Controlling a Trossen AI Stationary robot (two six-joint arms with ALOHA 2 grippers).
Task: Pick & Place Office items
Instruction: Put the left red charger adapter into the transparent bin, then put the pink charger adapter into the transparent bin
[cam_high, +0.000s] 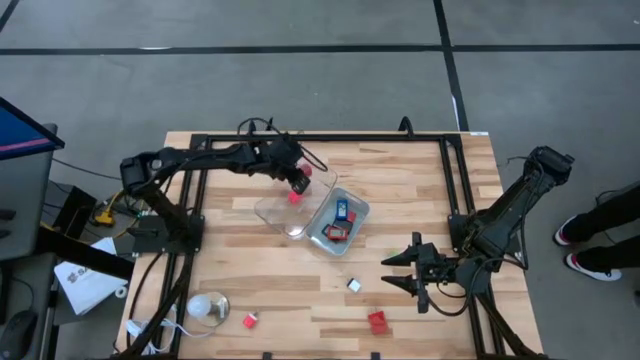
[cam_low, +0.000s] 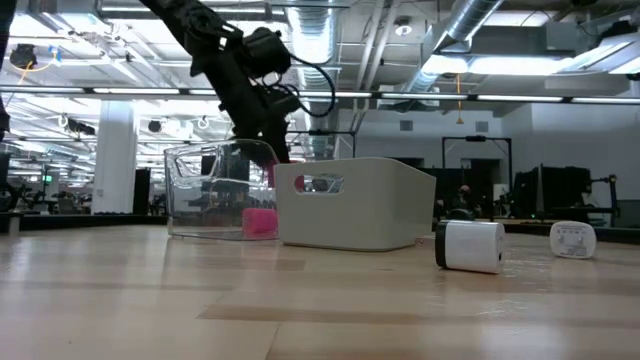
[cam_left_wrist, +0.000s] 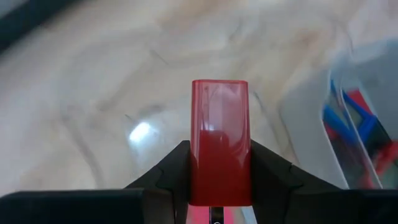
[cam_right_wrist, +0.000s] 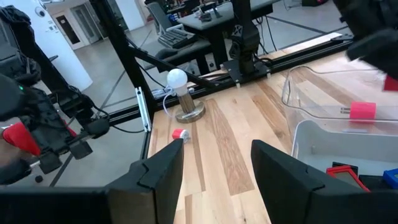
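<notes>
My left gripper (cam_high: 298, 182) hangs over the clear tray (cam_high: 275, 210), shut on a red block (cam_left_wrist: 219, 130). The low view shows the left gripper (cam_low: 268, 140) reaching below the clear tray's rim (cam_low: 215, 150). A pink piece (cam_high: 294, 197) lies on that tray's floor. The grey tray (cam_high: 360, 212) beside it holds blue and red pieces (cam_high: 340, 212). A small white piece (cam_high: 353, 285) and two red pieces (cam_high: 377, 321) (cam_high: 250, 320) lie on the table. My right gripper (cam_high: 398, 270) waits open over the table's right side. My left gripper pinches the red block between its two fingers (cam_left_wrist: 171, 171), one on each long side of the block's lower part (cam_left_wrist: 219, 180). The fingers point down from above. The block sticks out past the fingertips and hangs down inside the clear tray.
A round whitish object with a cord (cam_high: 207, 306) sits near the table's near left corner. A black frame (cam_high: 452, 180) runs along the table's far and right sides. A person's legs and shoes (cam_high: 585, 235) show past the right edge.
</notes>
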